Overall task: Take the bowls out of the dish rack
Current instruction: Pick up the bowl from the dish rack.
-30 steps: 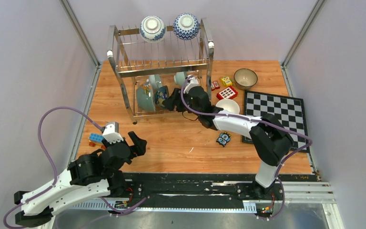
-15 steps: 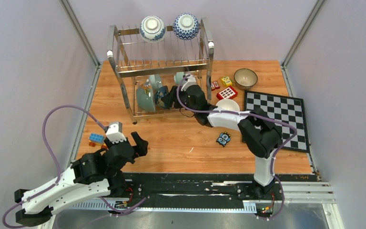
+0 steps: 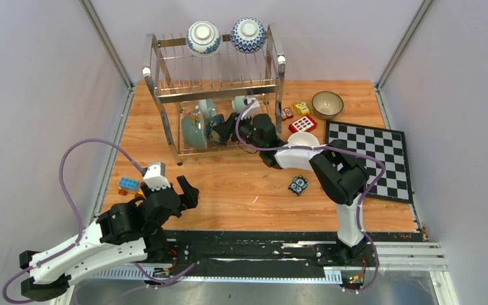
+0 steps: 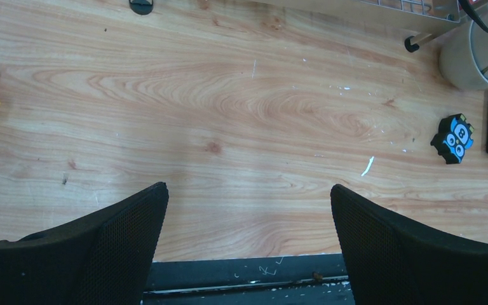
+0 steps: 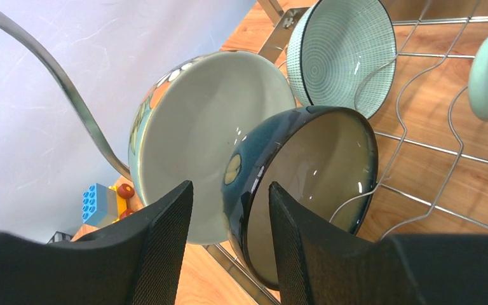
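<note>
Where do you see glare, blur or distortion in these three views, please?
Top external: evenly lit and sharp, bright highlights on the dish rack's steel. Right wrist: glare spots on the glossy dark bowl, and the rack's tube looks bowed by the wide lens. Left wrist: sharp, glare-free wood grain on the table.

Right gripper [image 5: 229,190] astride dark blue bowl [image 5: 308,184], cream bowl [image 5: 206,114] behind, celadon bowl [image 5: 343,57] beyond, dish rack [image 5: 419,145] wires
</note>
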Robot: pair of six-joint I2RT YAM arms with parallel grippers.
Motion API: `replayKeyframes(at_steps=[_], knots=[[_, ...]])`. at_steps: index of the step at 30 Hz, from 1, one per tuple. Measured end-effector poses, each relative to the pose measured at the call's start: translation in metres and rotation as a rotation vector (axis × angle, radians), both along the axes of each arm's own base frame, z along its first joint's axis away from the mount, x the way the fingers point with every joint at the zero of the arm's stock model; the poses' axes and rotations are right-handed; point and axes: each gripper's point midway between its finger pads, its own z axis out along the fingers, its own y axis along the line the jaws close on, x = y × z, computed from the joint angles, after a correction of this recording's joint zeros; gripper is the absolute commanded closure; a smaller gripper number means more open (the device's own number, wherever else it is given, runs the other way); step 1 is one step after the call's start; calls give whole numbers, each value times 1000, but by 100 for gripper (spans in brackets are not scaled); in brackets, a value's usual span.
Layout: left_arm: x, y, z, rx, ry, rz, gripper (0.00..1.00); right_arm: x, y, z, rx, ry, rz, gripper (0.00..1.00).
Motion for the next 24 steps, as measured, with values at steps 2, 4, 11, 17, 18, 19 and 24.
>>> replayKeyframes(at_steps=[2, 4, 11, 17, 18, 19, 24], knots=[[0, 0, 0, 0, 0, 0, 0, -1, 1, 1, 6, -13, 19, 48], [0, 0, 0, 2, 1, 0, 0, -2, 2, 1, 8, -24, 40, 46], [0, -1, -4, 28, 15, -1, 0, -13, 1, -13, -33, -50, 98, 47], [1, -2, -7, 44, 24, -1, 0, -22, -3, -32, -89, -64, 133, 54], [1, -2, -7, 45, 25, -1, 0, -23, -3, -33, -94, -69, 139, 55], [1, -2, -7, 46, 25, -1, 0, -24, -3, -33, -98, -74, 142, 55], [1, -2, -9, 58, 32, -2, 0, -26, -2, -32, -100, -81, 160, 60]])
